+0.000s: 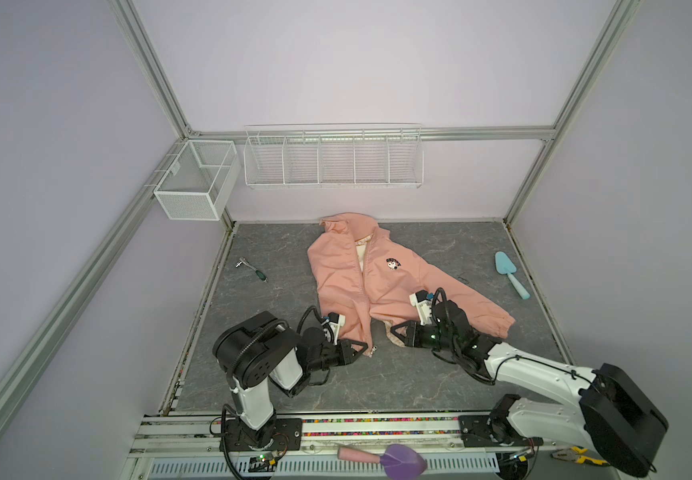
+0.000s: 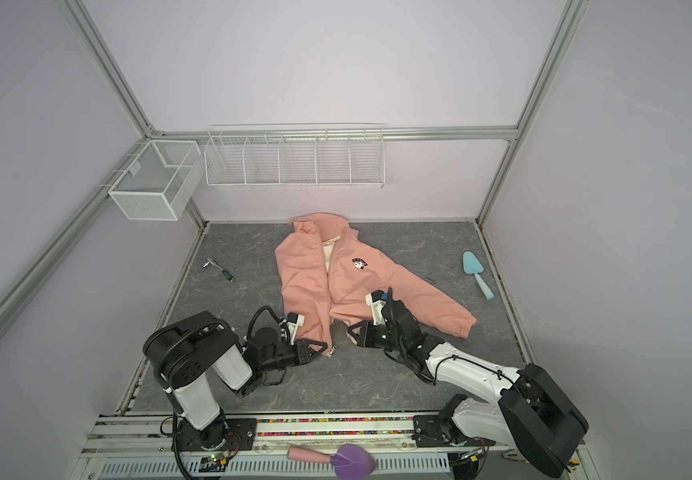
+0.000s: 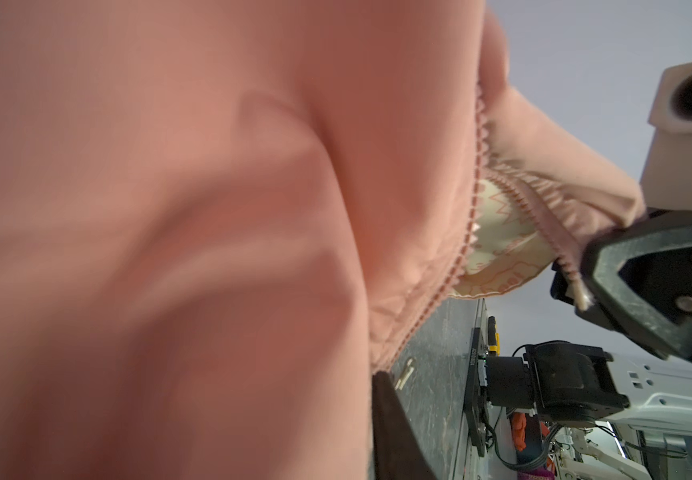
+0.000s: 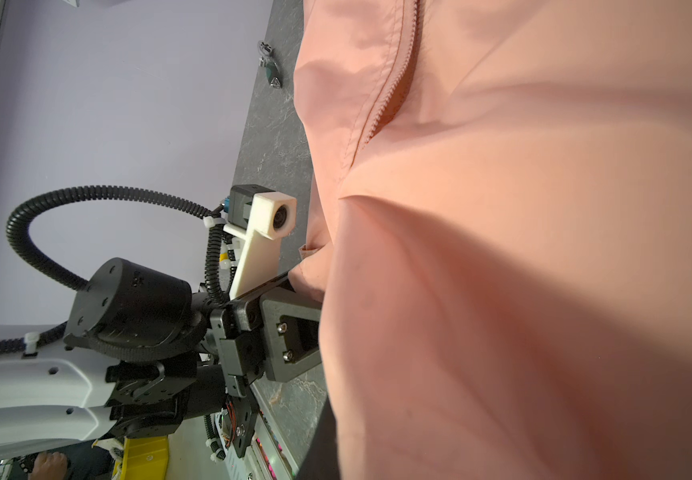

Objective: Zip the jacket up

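My left claw point(image 1: 364, 347) pinches the near hem corner of the jacket point(image 1: 381, 282), beside the lower end of the zip point(image 1: 364, 299). My right claw point(image 1: 393, 329) is clamped on the other front panel's hem, a little apart. The jacket lies mid-worktop point(image 1: 277, 386), hood point(image 1: 348, 222) at the far edge, one sleeve point(image 1: 468, 307) trailing right. Bare surface spreads near and left. A ratchet point(image 1: 252, 270) lies far left and a blue trowel point(image 1: 510, 274) by the right edge.

The jacket point(image 1: 377, 291) bears a small chest badge point(image 1: 394, 263), just right of the frame's middle in a top view; its arched black letters, blurred, seem to read "SNOOPY".
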Tool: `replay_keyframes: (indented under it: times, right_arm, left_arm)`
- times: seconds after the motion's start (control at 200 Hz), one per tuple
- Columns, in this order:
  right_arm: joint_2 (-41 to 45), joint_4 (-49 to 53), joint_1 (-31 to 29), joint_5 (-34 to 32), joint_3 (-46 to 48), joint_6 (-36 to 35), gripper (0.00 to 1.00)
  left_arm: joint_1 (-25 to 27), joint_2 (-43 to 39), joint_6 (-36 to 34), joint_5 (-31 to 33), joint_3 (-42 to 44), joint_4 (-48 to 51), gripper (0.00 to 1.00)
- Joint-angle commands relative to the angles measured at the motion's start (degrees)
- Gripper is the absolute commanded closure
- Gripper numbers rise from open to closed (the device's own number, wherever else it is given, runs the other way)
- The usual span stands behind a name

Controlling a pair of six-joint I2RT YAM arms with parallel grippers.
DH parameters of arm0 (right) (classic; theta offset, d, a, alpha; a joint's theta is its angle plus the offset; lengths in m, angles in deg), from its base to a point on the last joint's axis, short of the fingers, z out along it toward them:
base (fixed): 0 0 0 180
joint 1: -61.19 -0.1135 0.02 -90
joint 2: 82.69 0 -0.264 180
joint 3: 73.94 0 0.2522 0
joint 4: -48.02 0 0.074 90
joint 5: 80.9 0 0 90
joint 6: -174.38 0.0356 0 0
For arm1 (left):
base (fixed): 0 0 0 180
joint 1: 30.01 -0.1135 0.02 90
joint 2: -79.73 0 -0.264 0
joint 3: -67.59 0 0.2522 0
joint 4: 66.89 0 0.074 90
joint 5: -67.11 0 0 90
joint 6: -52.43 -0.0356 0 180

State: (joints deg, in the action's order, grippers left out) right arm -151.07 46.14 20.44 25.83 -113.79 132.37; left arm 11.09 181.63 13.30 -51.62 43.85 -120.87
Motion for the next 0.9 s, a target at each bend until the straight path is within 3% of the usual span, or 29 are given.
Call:
replay_keyframes:
  times: [0.0,0.125,0.455,0.895]
  right_arm:
    - [-0.45,-0.63,-0.31,-0.52,-1.29,-0.02,0.94]
    - [-0.42,-0.67,-0.34,-0.4,-1.25,0.0,0.94]
    - [-0.25,-0.44,-0.29,-0.45,-1.2,0.02,0.94]
    - [-0.84,-0.99,-0.31,-0.47,-1.13,0.27,0.94]
  left_arm:
    - [0.56,-0.58,-3.25,1.54,-0.82,17.15,0.85]
    - [0.56,0.05,-2.67,0.87,-0.86,15.89,0.85]
    - [0.56,8.58,2.41,-0.54,0.62,0.02,0.74]
    - [1.85,5.48,-1.39,0.08,-3.3,11.54,0.79]
